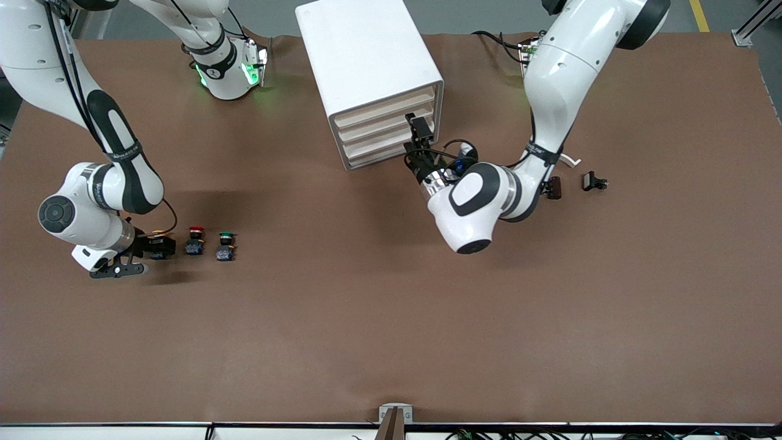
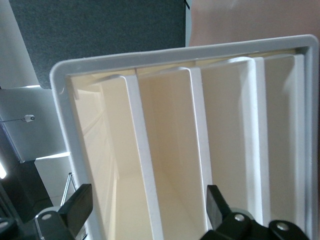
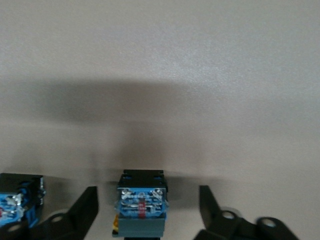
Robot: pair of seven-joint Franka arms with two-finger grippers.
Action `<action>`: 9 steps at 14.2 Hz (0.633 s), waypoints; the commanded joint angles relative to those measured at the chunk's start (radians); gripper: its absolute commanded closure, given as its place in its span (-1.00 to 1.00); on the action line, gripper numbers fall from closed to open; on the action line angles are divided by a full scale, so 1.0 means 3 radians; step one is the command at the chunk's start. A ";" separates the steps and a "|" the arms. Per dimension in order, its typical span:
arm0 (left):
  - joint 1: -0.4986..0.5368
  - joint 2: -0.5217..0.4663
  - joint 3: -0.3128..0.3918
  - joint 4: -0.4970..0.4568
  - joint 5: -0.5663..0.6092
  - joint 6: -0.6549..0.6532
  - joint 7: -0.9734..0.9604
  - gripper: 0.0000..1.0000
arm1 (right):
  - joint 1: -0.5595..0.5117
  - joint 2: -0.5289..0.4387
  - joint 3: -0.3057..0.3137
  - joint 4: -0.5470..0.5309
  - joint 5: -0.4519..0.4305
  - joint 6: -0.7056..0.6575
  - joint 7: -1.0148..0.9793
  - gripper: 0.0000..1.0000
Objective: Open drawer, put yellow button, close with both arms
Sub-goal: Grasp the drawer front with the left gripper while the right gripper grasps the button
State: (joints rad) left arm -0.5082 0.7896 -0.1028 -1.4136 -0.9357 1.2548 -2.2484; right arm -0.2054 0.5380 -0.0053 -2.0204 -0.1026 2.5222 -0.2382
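Note:
The white cabinet (image 1: 366, 55) stands at the table's middle, near the robots' bases. Its four cream drawer fronts look shut, and the drawer (image 1: 385, 105) is the topmost one. My left gripper (image 1: 419, 131) is open, right at the drawer fronts at the edge toward the left arm's end. In the left wrist view my left gripper (image 2: 147, 200) has the cream fronts (image 2: 170, 150) between its fingers. The yellow button (image 1: 160, 233) sits on the table at the right arm's end. My right gripper (image 1: 157, 247) is open and straddles it. The right wrist view shows the button's blue body (image 3: 141, 207) between the fingers (image 3: 85, 207).
A red-capped button (image 1: 196, 231) and a green-capped button (image 1: 226, 235) stand in a row beside the yellow one. The red one's body also shows in the right wrist view (image 3: 17, 207). Two small black parts (image 1: 554, 187) (image 1: 594, 181) lie toward the left arm's end.

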 commanded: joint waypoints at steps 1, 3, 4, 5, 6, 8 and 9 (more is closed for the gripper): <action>-0.0151 0.0058 0.0036 0.0044 -0.0067 -0.0010 -0.0144 -1.00 | -0.0062 0.0001 0.0053 0.0011 -0.0088 0.0009 -0.0009 0.19; -0.0178 0.0098 0.0041 0.0054 -0.0061 -0.0005 -0.0145 -1.00 | -0.0052 0.0007 0.0053 0.0021 -0.0088 -0.0016 -0.0004 0.48; -0.0188 0.0109 0.0041 0.0059 -0.0061 0.0000 -0.0145 -1.00 | -0.0047 0.0001 0.0053 0.0031 -0.0088 -0.0021 -0.0004 0.55; -0.0188 0.0104 0.0041 0.0059 -0.0056 0.0000 -0.0140 -1.00 | -0.0047 -0.0004 0.0058 0.0046 -0.0088 -0.0021 0.0001 0.57; -0.0183 0.0109 0.0041 0.0064 -0.0061 0.0000 -0.0139 -1.00 | -0.0042 -0.0019 0.0058 0.0051 -0.0082 -0.0021 0.0001 0.57; -0.0188 0.0129 0.0036 0.0064 -0.0082 0.0020 -0.0139 -1.00 | -0.0026 -0.0090 0.0074 0.0057 -0.0082 -0.0032 0.0007 0.58; -0.0188 0.0124 0.0036 0.0069 -0.0087 0.0030 -0.0145 -1.00 | -0.0021 -0.0167 0.0079 0.0052 -0.0082 -0.0067 0.0007 0.58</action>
State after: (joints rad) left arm -0.5597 0.8156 -0.0966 -1.4128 -0.9371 1.2597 -2.2740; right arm -0.2055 0.5312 0.0054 -2.0039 -0.1027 2.5219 -0.2394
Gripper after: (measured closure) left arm 0.000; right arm 0.590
